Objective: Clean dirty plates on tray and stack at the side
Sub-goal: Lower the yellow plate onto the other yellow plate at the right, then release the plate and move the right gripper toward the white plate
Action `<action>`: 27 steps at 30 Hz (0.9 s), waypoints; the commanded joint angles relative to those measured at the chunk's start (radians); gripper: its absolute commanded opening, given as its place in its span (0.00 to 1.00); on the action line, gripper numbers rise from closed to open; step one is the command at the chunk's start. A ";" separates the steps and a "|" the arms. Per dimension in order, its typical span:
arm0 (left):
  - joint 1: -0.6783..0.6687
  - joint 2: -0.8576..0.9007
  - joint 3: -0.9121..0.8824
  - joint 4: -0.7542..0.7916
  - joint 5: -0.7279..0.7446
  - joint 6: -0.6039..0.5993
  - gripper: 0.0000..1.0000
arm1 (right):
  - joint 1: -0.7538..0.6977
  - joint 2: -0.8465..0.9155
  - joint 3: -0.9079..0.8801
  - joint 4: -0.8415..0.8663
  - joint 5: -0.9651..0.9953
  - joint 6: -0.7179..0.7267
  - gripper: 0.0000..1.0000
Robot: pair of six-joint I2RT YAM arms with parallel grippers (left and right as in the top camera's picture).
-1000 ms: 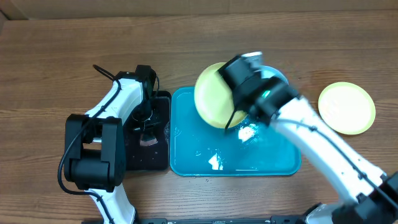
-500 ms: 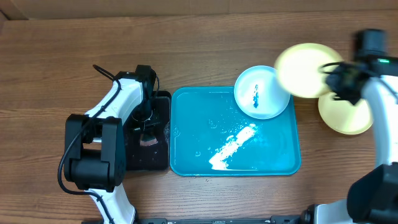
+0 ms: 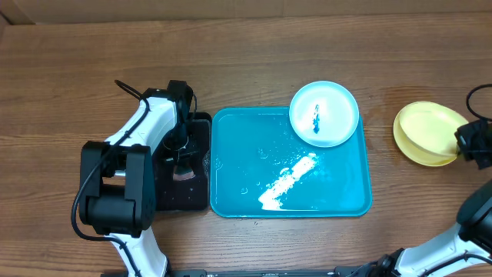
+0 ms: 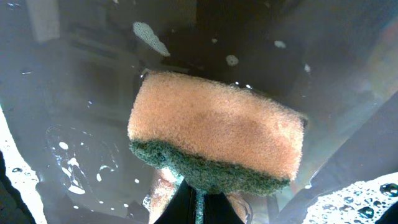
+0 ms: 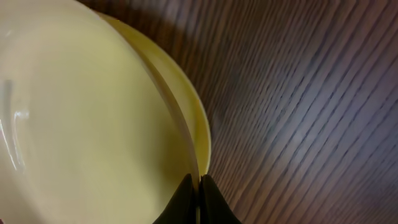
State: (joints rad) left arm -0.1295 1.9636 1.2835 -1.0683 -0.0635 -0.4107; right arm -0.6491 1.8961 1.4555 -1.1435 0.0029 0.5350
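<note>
A cyan plate with a white centre and a dark smear sits on the far right corner of the blue tray. Two pale yellow-green plates lie one over the other on the table at the far right. My right gripper is shut on the rim of the upper yellow-green plate, which rests tilted on the lower one. My left gripper is shut on an orange and green sponge over the black tray.
The black tray holds soapy water. White glare streaks the blue tray's middle. Bare wood table lies right of the stacked plates.
My right gripper carried the yellow-green plate from above the blue tray to the right and set it onto the other yellow-green plate. The left arm has not moved.
</note>
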 commanded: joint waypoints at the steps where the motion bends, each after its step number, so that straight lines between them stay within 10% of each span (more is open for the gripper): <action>1: -0.010 -0.011 -0.013 0.000 0.031 0.023 0.04 | -0.009 -0.003 0.002 0.018 -0.016 -0.011 0.04; 8: -0.010 -0.011 -0.013 0.003 0.031 0.030 0.04 | 0.006 0.003 0.002 0.031 -0.028 -0.072 0.35; 20: -0.010 -0.012 -0.013 0.004 0.031 0.031 0.04 | 0.108 -0.027 0.057 0.009 -0.230 -0.202 0.41; 24: -0.010 -0.012 -0.013 0.004 0.032 0.030 0.04 | 0.232 -0.046 0.073 0.024 -0.302 -0.398 0.78; 25: -0.010 -0.011 -0.013 0.004 0.032 0.030 0.04 | 0.270 -0.045 0.071 0.038 -0.315 -0.436 1.00; 27: -0.010 -0.011 -0.013 0.003 0.036 0.030 0.04 | 0.341 -0.041 0.065 0.082 -0.311 -0.465 1.00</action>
State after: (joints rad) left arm -0.1295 1.9636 1.2835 -1.0687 -0.0631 -0.4072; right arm -0.3904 1.8935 1.5002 -1.0863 -0.2512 0.2024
